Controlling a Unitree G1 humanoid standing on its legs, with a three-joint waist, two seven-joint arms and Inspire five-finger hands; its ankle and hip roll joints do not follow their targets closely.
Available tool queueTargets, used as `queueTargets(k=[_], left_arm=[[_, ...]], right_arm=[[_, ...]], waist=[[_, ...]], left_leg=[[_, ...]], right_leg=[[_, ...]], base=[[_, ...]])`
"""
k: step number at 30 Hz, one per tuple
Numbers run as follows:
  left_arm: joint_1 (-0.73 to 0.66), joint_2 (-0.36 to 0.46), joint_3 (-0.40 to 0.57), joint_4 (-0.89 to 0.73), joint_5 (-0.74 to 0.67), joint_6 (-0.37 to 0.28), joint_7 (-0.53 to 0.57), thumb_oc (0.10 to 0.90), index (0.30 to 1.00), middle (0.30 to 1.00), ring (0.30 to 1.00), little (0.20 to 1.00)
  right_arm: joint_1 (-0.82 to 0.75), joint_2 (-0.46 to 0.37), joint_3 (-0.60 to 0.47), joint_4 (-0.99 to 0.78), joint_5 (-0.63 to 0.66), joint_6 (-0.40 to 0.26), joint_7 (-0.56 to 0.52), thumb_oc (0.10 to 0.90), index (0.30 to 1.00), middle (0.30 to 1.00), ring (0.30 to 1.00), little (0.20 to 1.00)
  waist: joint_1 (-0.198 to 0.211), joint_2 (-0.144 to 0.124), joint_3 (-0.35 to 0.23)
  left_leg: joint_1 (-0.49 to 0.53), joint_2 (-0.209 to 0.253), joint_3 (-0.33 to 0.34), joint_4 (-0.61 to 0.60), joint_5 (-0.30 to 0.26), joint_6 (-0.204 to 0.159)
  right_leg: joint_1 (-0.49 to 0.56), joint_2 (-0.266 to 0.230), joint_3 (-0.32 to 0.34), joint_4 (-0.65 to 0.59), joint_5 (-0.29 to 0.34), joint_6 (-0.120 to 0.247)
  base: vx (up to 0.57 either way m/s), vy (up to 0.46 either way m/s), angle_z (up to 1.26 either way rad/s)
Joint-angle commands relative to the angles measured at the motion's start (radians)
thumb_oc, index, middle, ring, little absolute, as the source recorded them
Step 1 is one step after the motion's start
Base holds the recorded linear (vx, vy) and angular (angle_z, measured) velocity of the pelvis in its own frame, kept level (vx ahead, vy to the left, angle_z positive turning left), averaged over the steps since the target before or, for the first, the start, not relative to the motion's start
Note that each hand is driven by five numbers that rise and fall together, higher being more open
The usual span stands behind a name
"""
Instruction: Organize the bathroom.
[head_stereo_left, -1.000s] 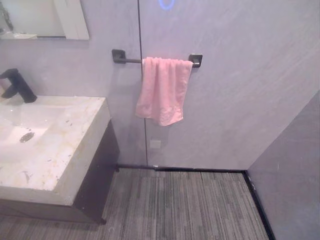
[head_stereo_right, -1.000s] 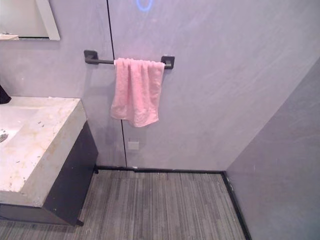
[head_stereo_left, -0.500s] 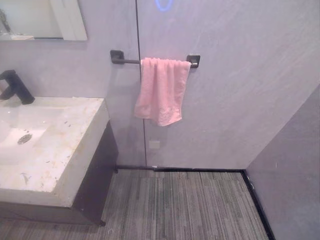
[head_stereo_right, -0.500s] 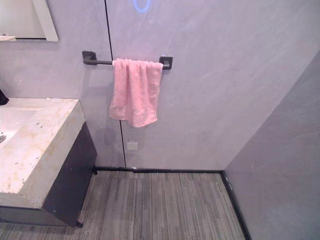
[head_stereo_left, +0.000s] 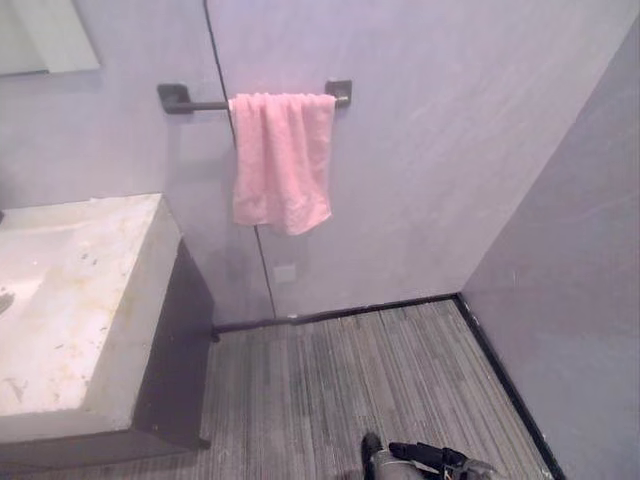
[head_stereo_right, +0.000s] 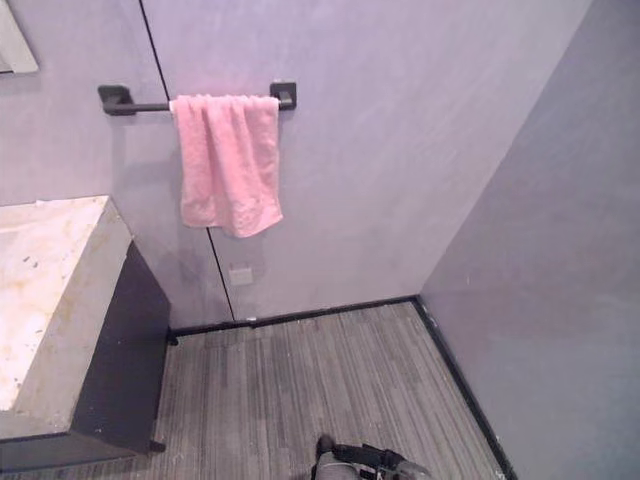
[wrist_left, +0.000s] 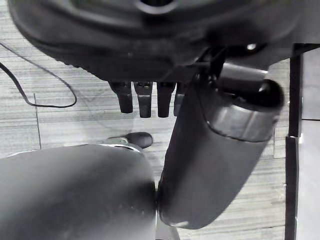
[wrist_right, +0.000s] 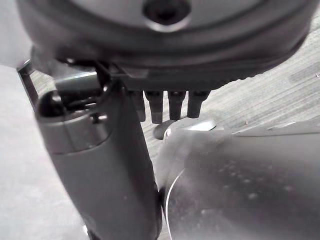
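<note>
Pink towel (head_stereo_left: 283, 160): soft terry cloth, matt, nubby pile, lightly creased. Towel bar (head_stereo_left: 195, 104): dark metal by the look, matt, with square end mounts. Wall (head_stereo_left: 440, 150): pale grey panels, smooth, matt, faintly mottled like plaster or stone, split by a thin dark seam. Washbasin top (head_stereo_left: 70, 290): light stone or cast composite, smooth, low sheen, flecked with yellowish stains and dark specks. Cabinet (head_stereo_left: 178, 350) underneath: dark, flat, matt front. Floor (head_stereo_left: 330, 390): grey, wood-grain finish in fine streaks, matt. Skirting strip (head_stereo_left: 350, 311): black, smooth. Left robot hand (wrist_left: 150, 97) and right robot hand (wrist_right: 170, 105): dark, smooth plastic, slightly glossy on the thumbs.
</note>
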Motion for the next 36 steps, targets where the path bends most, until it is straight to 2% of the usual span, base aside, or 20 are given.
queueTargets(k=[1,3,4,6,7,8,9,10,12,13,14,15,17,18,19,20,22,25,28,36], left_arm=[[0.070,-0.006,0.018,-0.015,-0.034,-0.018,0.042,0.800,0.900,0.900,0.900,0.900],[0.080,-0.010,0.027,-0.013,-0.018,-0.030,0.048,0.800,0.900,0.900,0.900,0.900],[0.084,-0.013,0.026,-0.009,-0.020,-0.034,0.059,0.800,0.900,0.900,0.900,0.900],[0.102,-0.014,0.038,-0.004,-0.039,-0.045,0.032,0.800,0.900,0.900,0.900,0.900],[0.113,-0.022,0.053,-0.024,-0.033,-0.040,0.002,0.800,0.900,0.900,0.900,0.900],[0.113,-0.022,0.053,-0.026,-0.025,-0.039,0.003,0.800,0.900,0.900,0.900,0.900],[0.111,-0.025,0.046,-0.028,0.016,-0.029,0.000,0.800,0.900,0.900,0.900,0.900],[0.110,-0.035,0.036,-0.021,0.000,-0.033,-0.007,0.800,0.900,0.900,0.900,0.900],[0.109,-0.035,0.040,-0.022,-0.007,-0.035,-0.012,0.800,0.900,0.900,0.900,0.900],[0.101,-0.034,0.045,-0.023,-0.018,-0.036,-0.012,0.800,0.900,0.900,0.900,0.900],[0.100,-0.034,0.046,-0.022,-0.020,-0.037,-0.012,0.800,0.900,0.900,0.900,0.900],[0.096,-0.028,0.055,-0.017,-0.017,-0.055,-0.018,0.800,0.900,0.900,0.900,0.900],[0.092,-0.023,0.065,-0.017,0.004,-0.073,-0.012,0.800,0.900,0.900,0.900,0.900],[0.090,-0.021,0.066,-0.016,0.010,-0.076,-0.011,0.800,0.900,0.900,0.900,0.900],[0.077,-0.007,0.070,-0.027,0.050,-0.101,0.008,0.800,0.900,0.900,0.900,0.900],[0.054,0.010,0.062,-0.045,0.065,-0.126,0.033,0.800,0.900,0.900,0.900,0.900],[0.035,0.041,0.054,-0.087,0.056,-0.128,0.044,0.800,0.900,0.900,0.900,0.900],[0.023,0.086,0.058,-0.171,0.048,-0.119,0.052,0.800,0.900,0.900,0.900,0.900],[0.012,0.146,0.063,-0.242,0.063,-0.108,0.062,0.800,0.900,0.900,0.900,0.900],[-0.026,0.241,0.077,-0.292,0.095,-0.084,0.056,0.800,0.900,0.900,0.900,0.900]], right_arm=[[0.165,-0.021,0.093,0.164,-0.104,0.078,0.005,0.800,0.900,0.900,0.900,0.900],[0.168,-0.012,0.096,0.174,-0.101,0.078,0.022,0.800,0.900,0.900,0.900,0.900],[0.159,-0.009,0.099,0.184,-0.092,0.080,0.028,0.800,0.900,0.900,0.900,0.900],[0.155,-0.004,0.100,0.196,-0.122,0.079,0.037,0.800,0.900,0.900,0.900,0.900],[0.151,-0.005,0.102,0.185,-0.128,0.054,0.041,0.800,0.900,0.900,0.900,0.900],[0.150,-0.005,0.103,0.184,-0.126,0.050,0.040,0.800,0.900,0.900,0.900,0.900],[0.144,-0.004,0.107,0.176,-0.107,0.048,0.027,0.800,0.900,0.900,0.900,0.900],[0.135,-0.005,0.106,0.157,-0.097,0.060,0.005,0.800,0.900,0.900,0.900,0.900],[0.133,-0.008,0.105,0.150,-0.128,0.061,0.003,0.800,0.900,0.900,0.900,0.900],[0.138,-0.016,0.104,0.149,-0.134,0.054,-0.009,0.800,0.900,0.900,0.900,0.900],[0.138,-0.017,0.104,0.149,-0.133,0.052,-0.011,0.800,0.900,0.900,0.900,0.900],[0.141,-0.025,0.103,0.145,-0.124,0.052,-0.020,0.800,0.900,0.900,0.900,0.900],[0.145,-0.035,0.100,0.141,-0.108,0.048,-0.026,0.800,0.900,0.900,0.900,0.900],[0.145,-0.038,0.100,0.141,-0.104,0.048,-0.027,0.800,0.900,0.900,0.900,0.900],[0.149,-0.048,0.086,0.136,-0.079,0.050,-0.038,0.800,0.900,0.900,0.900,0.900],[0.148,-0.052,0.082,0.131,-0.040,0.056,-0.056,0.800,0.900,0.900,0.900,0.900],[0.146,-0.064,0.079,0.132,-0.016,0.055,-0.047,0.800,0.900,0.900,0.900,0.900],[0.139,-0.081,0.084,0.120,0.009,0.047,-0.036,0.800,0.900,0.900,0.900,0.900],[0.140,-0.098,0.086,0.078,0.044,0.050,-0.039,0.800,0.900,0.900,0.900,0.900],[0.193,-0.091,0.058,0.071,0.052,0.032,-0.066,0.800,0.900,0.900,0.900,0.900]], waist=[[-0.027,-0.004,0.081],[-0.029,-0.005,0.095],[-0.030,-0.003,0.097],[-0.030,0.007,0.096],[-0.032,0.021,0.090],[-0.033,0.022,0.090],[-0.037,0.028,0.086],[-0.043,0.035,0.073],[-0.044,0.039,0.064],[-0.048,0.049,0.041],[-0.049,0.051,0.037],[-0.047,0.057,0.013],[-0.048,0.058,-0.004],[-0.049,0.058,-0.006],[-0.055,0.053,-0.016],[-0.052,0.041,-0.015],[-0.039,0.048,-0.006],[-0.009,0.062,0.010],[-0.003,0.064,0.013],[-0.033,0.080,-0.007]], left_leg=[[-0.062,-0.018,0.010,0.288,-0.210,-0.010],[-0.056,0.000,0.012,0.305,-0.234,-0.011],[-0.049,0.007,0.001,0.294,-0.234,-0.006],[-0.023,0.028,-0.013,0.284,-0.222,-0.019],[0.034,0.074,-0.018,0.250,-0.209,-0.036],[0.037,0.080,-0.017,0.247,-0.206,-0.038],[0.035,0.098,-0.015,0.240,-0.180,-0.045],[0.038,0.124,-0.021,0.229,-0.117,-0.065],[0.048,0.140,-0.019,0.215,-0.075,-0.077],[0.063,0.167,-0.022,0.190,0.020,-0.101],[0.065,0.170,-0.024,0.189,0.035,-0.105],[0.060,0.192,-0.038,0.216,0.126,-0.127],[0.041,0.217,-0.025,0.267,0.187,-0.136],[0.034,0.224,-0.018,0.277,0.194,-0.136],[-0.012,0.267,0.036,0.297,0.207,-0.129],[-0.067,0.246,0.045,0.263,0.155,-0.103],[-0.085,0.190,0.039,0.125,0.125,-0.099],[-0.122,0.149,-0.017,-0.039,0.162,-0.121],[-0.103,0.150,-0.033,-0.091,0.167,-0.129],[-0.049,0.182,0.024,-0.170,0.192,-0.161]], right_leg=[[-0.004,-0.037,-0.014,-0.228,0.177,0.042],[-0.027,-0.048,-0.013,-0.189,0.172,0.042],[-0.018,-0.041,0.000,-0.186,0.144,0.045],[-0.023,-0.038,0.019,-0.106,0.136,0.045],[-0.051,-0.047,0.021,-0.018,0.139,0.049],[-0.054,-0.047,0.022,-0.008,0.139,0.048],[-0.055,-0.044,0.033,0.011,0.138,0.042],[-0.037,-0.036,0.034,0.009,0.130,0.034],[-0.020,-0.028,0.024,0.010,0.112,0.025],[0.017,-0.012,0.008,-0.005,0.087,0.002],[0.023,-0.009,0.004,-0.008,0.084,-0.001],[0.056,0.011,-0.012,-0.031,0.066,-0.027],[0.093,0.026,-0.028,-0.050,0.047,-0.052],[0.101,0.028,-0.033,-0.051,0.040,-0.057],[0.152,0.037,-0.060,-0.058,0.008,-0.078],[0.198,0.032,-0.068,-0.067,-0.009,-0.067],[0.233,0.040,-0.076,-0.070,-0.029,-0.052],[0.279,0.067,-0.064,-0.081,-0.046,-0.041],[0.282,0.068,-0.073,-0.084,-0.057,-0.036],[0.300,0.076,-0.101,-0.126,-0.050,-0.027]], base=[[0.36,-0.382,0.12],[0.33,-0.347,0.25],[0.46,-0.405,0.36],[0.47,-0.345,0.48],[0.35,-0.233,0.56],[0.39,-0.269,0.50],[0.43,-0.309,0.28],[0.44,-0.324,0.22],[0.41,-0.297,0.17],[0.41,-0.297,0.11],[0.48,-0.369,0.18],[0.27,-0.228,0.17],[0.24,-0.212,0.28],[0.27,-0.267,0.39],[0.31,-0.287,0.55],[0.33,-0.271,0.73],[0.24,-0.073,0.81],[0.17,-0.043,0.34],[0.10,-0.065,-0.33],[0.04,-0.023,-0.14]])
